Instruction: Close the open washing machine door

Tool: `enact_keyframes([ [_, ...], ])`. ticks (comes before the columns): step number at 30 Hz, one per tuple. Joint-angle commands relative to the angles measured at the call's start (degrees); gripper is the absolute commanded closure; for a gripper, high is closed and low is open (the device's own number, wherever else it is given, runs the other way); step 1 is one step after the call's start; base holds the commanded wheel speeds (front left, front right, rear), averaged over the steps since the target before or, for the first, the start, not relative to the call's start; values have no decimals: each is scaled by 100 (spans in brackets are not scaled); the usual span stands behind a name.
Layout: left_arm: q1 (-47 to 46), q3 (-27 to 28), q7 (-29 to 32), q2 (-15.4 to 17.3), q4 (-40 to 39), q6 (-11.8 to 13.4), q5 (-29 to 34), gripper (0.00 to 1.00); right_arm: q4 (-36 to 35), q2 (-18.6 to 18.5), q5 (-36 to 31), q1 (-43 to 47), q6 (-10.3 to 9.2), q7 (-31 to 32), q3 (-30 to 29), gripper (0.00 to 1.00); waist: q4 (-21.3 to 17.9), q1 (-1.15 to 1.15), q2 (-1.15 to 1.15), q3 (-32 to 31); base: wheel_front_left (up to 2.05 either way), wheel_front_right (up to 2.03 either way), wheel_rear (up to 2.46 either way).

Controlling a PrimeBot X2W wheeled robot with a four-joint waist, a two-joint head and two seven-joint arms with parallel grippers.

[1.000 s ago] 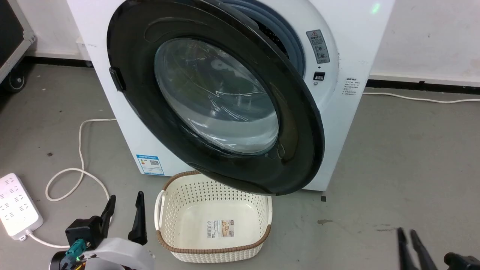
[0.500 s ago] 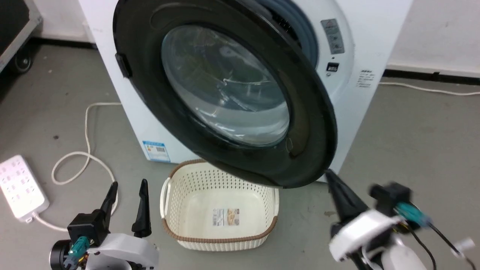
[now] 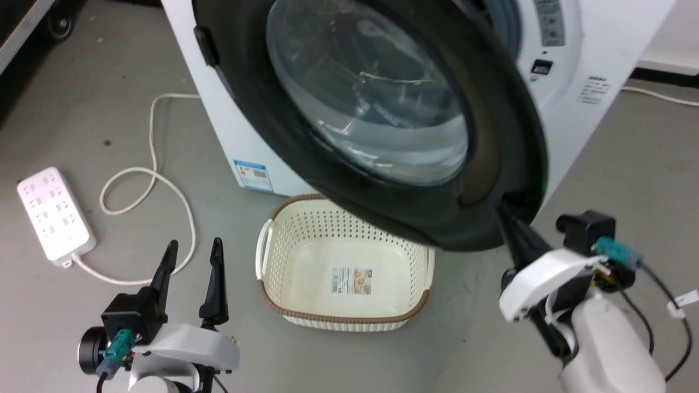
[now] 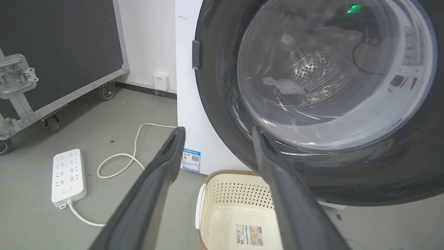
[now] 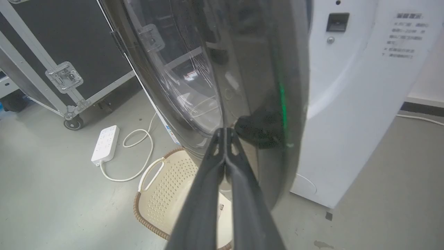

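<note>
now the washing machine door (image 3: pixel 377 98) is seen swung out from the washing machine (image 3: pixel 600 54), its right edge standing clear of the white front. the right gripper (image 3: pixel 509 218) is raised to the door's lower right rim, fingers pressed together with nothing pinched; whether the tips are touching the black rim cannot be told. the left gripper (image 3: pixel 195 244) is held low at the near left, fingers spread wide and empty. a cream basket (image 3: pixel 338 319) is set on the floor beneath the door, and a white power strip (image 3: pixel 52 213) is laid out well to the left.
</note>
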Motion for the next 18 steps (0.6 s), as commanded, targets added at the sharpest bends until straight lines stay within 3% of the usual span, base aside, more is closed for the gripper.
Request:
enact_keyframes([
  [1,-99,1,-28,-28,-15,-47,43,0,99,-8,-60,-258,-9,-80,-178,100,86,0,0,114,0,0,0],
  [6,-227,-9,-30,-89,-45,-109,93,0,329,-8,-204,-689,-9,-160,-639,100,205,0,0,322,0,0,0],
  [7,-372,-16,-30,-152,-100,-166,150,0,498,-8,-399,-1079,-9,-199,-1051,100,315,0,0,561,0,0,0],
  [18,-872,79,-31,-410,-251,-394,429,0,989,-8,-1143,-2483,-9,-373,-2399,100,572,0,0,1317,0,0,0],
])
